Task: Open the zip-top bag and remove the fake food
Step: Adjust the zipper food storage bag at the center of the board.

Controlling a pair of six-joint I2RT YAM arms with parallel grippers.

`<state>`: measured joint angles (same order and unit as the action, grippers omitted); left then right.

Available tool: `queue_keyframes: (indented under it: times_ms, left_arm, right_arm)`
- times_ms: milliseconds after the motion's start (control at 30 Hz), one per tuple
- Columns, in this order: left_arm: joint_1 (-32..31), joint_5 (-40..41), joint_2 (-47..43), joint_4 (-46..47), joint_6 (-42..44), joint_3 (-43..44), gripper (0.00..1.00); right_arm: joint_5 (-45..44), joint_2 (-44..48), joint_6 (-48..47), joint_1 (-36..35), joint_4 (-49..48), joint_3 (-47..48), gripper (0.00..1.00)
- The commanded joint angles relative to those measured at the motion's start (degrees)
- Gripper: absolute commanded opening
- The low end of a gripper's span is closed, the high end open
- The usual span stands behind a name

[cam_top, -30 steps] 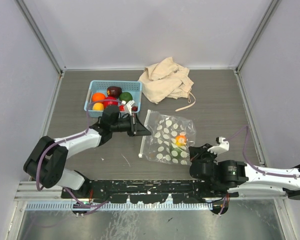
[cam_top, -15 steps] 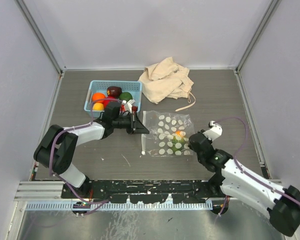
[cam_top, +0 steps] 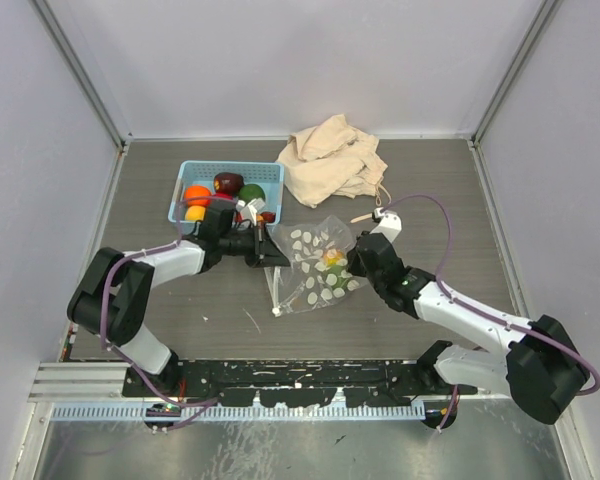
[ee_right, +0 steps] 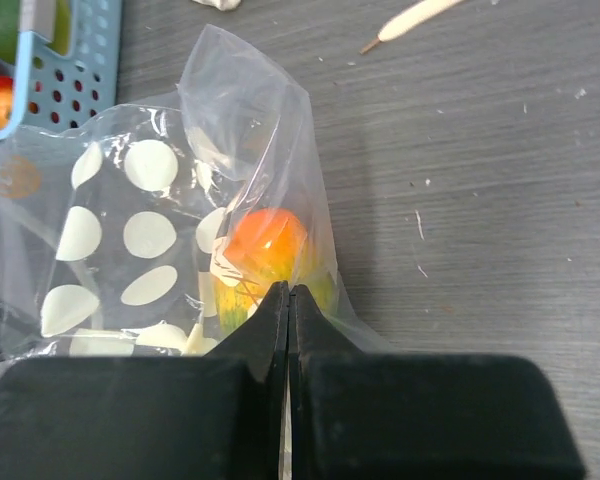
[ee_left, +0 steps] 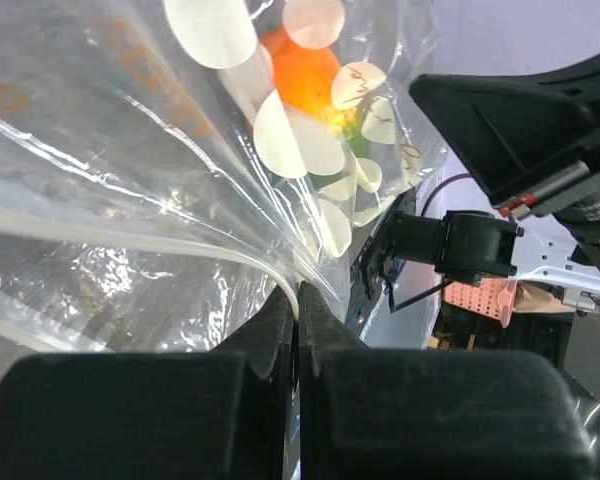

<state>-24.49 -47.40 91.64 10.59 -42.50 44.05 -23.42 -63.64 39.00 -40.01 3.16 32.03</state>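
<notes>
The zip-top bag (cam_top: pixel 310 262), clear with white dots, hangs bunched and lifted between my two grippers. My left gripper (cam_top: pixel 278 257) is shut on its left edge, and in the left wrist view the left gripper (ee_left: pixel 298 300) pinches the plastic by the white zip strip (ee_left: pixel 130 238). My right gripper (cam_top: pixel 352 262) is shut on the bag's right side; in the right wrist view the right gripper (ee_right: pixel 289 290) clamps the film just below the fruit. Inside the bag sits fake food (ee_right: pixel 267 243), orange over yellow-green, showing as fake food (cam_top: pixel 332 260) from above and fake food (ee_left: pixel 305 75) from the left wrist.
A light blue basket (cam_top: pixel 230 167) holding several plastic fruits (cam_top: pixel 227 183) stands right behind my left gripper. A beige cloth drawstring bag (cam_top: pixel 332 160) lies at the back, with its cord end (ee_right: pixel 420 15) near the zip-top bag. Grey walls enclose the table.
My right arm has swung from the near right edge up to the middle, carrying the bag's right side back and left. The bag went from held stretched out to lower and more bunched.
</notes>
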Motion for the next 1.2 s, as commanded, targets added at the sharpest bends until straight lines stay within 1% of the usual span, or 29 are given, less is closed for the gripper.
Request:
queue_keyframes:
  times_ms: [0, 167, 367, 500, 600, 733, 767, 800, 833, 867, 933, 1033, 1167]
  left_arm:
    - [0.92, -1.95, 0.02, 1.50, 0.41, 1.02, 0.00]
    - [1.07, -1.48, -1.11, 2.16, -0.10, 0.09, 0.00]
    - [1.16, -2.01, 0.07, 4.01, -1.32, -0.58, 0.00]
    - [1.19, -2.21, 0.25, 5.26, -2.03, -1.15, 0.00]
    - [1.65, -2.14, 0.60, 4.92, -1.36, -1.42, 0.00]
    - [2.07, -2.49, 1.98, 5.85, -0.59, -1.83, 0.00]
    - [2.20, -3.08, 2.39, 7.13, -0.88, -2.23, 0.03]
    - [2.31, -3.41, 2.62, 8.14, -1.13, -2.59, 0.08]
    - [2.57, -3.43, 2.78, 8.69, -1.13, -3.17, 0.18]
    - [2.79, -3.41, 2.59, 9.01, -0.84, -3.71, 0.25]
    - [3.36, -2.88, 1.27, 9.05, -0.09, -5.13, 0.34]
    - [4.28, -0.63, -1.40, 7.35, 1.65, -7.13, 0.44]
    - [5.16, 4.17, -6.55, 4.67, 3.26, -10.18, 0.51]
  right_arm:
    - [2.31, 1.21, -3.38, 0.06, -3.51, 3.12, 0.01]
    - [4.81, 3.84, -3.36, 0.09, -3.76, 3.31, 0.01]
    - [13.01, 2.69, -4.38, -0.12, -7.20, 3.53, 0.01]
    - [11.56, 2.22, -4.19, -0.13, -8.08, 3.35, 0.01]
    - [7.52, 3.07, -4.37, -0.11, -6.96, 3.16, 0.01]
    - [7.01, 5.38, -5.21, -0.07, -6.25, 3.63, 0.01]
    - [6.23, 5.31, -5.40, -0.05, -5.82, 3.61, 0.01]
    - [5.40, 4.77, -5.61, 0.01, -5.04, 3.58, 0.01]
    - [4.78, 4.16, -5.71, 0.03, -4.27, 3.53, 0.01]
    - [4.71, 3.40, -5.56, 0.21, -3.62, 3.34, 0.01]
    - [4.85, 2.26, -4.92, 0.31, -3.17, 2.58, 0.01]
    - [4.50, 1.21, -4.23, 0.45, -3.93, 0.54, 0.01]
    - [4.45, 0.51, -4.17, 0.55, -4.02, -0.05, 0.01]
